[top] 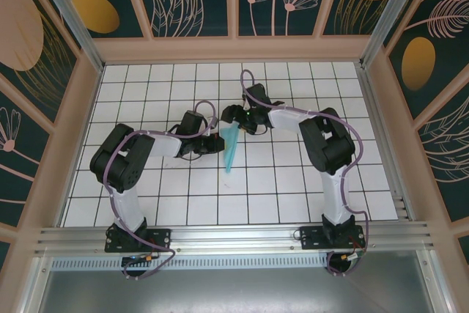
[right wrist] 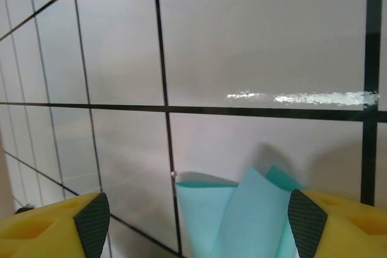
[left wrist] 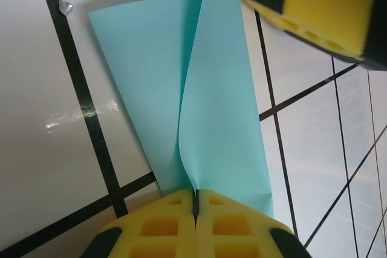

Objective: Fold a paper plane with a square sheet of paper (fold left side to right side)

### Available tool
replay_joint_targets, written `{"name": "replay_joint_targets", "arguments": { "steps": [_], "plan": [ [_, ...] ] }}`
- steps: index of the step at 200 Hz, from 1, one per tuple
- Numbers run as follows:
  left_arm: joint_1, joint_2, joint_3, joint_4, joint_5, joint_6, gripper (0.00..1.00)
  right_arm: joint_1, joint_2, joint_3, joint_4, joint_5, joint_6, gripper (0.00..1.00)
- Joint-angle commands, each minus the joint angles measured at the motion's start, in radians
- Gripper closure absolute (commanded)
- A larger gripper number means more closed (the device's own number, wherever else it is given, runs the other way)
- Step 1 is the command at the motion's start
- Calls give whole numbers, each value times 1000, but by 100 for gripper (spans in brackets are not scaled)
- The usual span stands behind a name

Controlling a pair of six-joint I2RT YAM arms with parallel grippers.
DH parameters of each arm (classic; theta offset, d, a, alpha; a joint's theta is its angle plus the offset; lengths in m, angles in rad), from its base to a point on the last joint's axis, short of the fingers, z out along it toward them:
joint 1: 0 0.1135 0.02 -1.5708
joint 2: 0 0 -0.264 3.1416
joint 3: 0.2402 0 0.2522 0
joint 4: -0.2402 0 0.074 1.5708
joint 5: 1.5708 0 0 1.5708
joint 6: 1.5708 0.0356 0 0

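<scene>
At the middle of the tiled table (top: 293,181), I am pinching the paper plane (top: 230,148) in the closed left gripper (left wrist: 195,200) while the right gripper (right wrist: 199,222) is standing open astride its wide end; I am advising a square, gentle closure across both layers.

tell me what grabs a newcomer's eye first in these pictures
The turquoise paper, folded into a narrow pointed strip, lies in the middle of the white gridded table. The left jaws are shut on its edge, with a flap curling up beside them. The right jaws stand open astride its far end.
</scene>
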Motion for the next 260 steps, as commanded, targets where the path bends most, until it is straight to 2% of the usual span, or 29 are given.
{"name": "replay_joint_targets", "arguments": {
  "steps": [1,19,34,56,114,174,260],
  "plan": [
    [5,55,-3,-21,-49,16,100,-38,-129,-6,-26,24,-37,19],
    [5,54,-2,-22,-49,16,100,-44,-188,-63,-24,8,-45,23],
    [5,52,-2,-22,-47,16,100,-40,-225,-124,-14,-34,-29,37],
    [5,46,-7,-22,-43,16,100,-13,-259,-216,22,-87,14,50],
    [5,53,-11,-14,-37,14,100,64,-203,-258,46,-92,56,69],
    [6,53,-12,-11,-42,13,100,83,-120,-197,39,-79,41,76],
    [5,57,-13,-19,-59,14,100,82,-92,-189,-35,-25,7,78]
  ]
}}
